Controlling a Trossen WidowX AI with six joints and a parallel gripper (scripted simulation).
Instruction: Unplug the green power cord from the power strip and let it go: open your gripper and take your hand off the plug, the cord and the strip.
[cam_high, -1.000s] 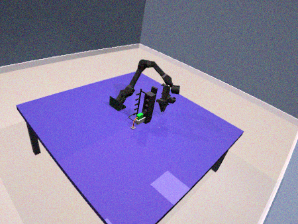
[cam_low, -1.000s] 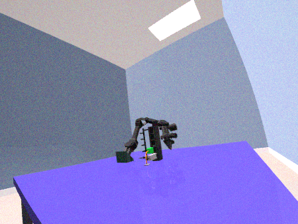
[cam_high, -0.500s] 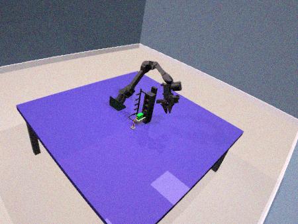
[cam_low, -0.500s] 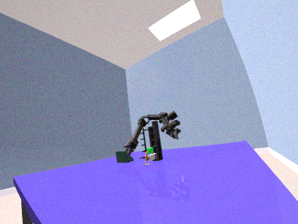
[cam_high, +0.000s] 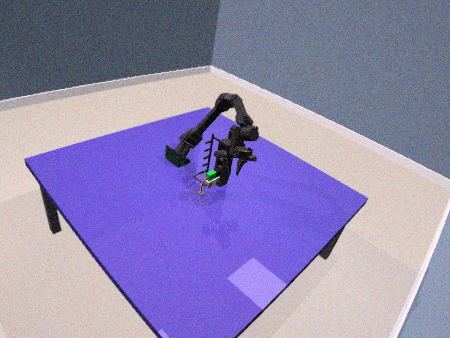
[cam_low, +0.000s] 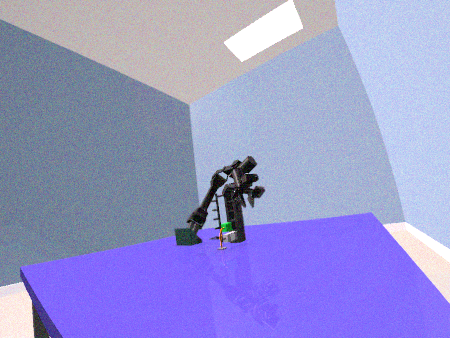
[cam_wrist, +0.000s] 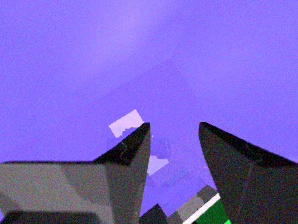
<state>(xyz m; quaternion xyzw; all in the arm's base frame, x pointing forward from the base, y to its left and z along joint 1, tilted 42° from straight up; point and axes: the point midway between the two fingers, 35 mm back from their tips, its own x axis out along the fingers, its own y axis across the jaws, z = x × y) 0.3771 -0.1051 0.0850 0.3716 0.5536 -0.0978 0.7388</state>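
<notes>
I am holding the gripper (cam_wrist: 174, 132) part-open and empty above the table, with the green plug (cam_wrist: 216, 214) lying just below-right of its fingertips.

wrist: green plug (cam_wrist: 218, 214) cut by bottom edge | top: cord (cam_high: 202, 180) too small to trace

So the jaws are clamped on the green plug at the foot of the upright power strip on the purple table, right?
Not clamped. The gripper holds nothing: in the wrist view only the purple table shows between its jaws, and the green plug sits off at the lower edge. The plug is at the foot of the upright power strip.
</notes>
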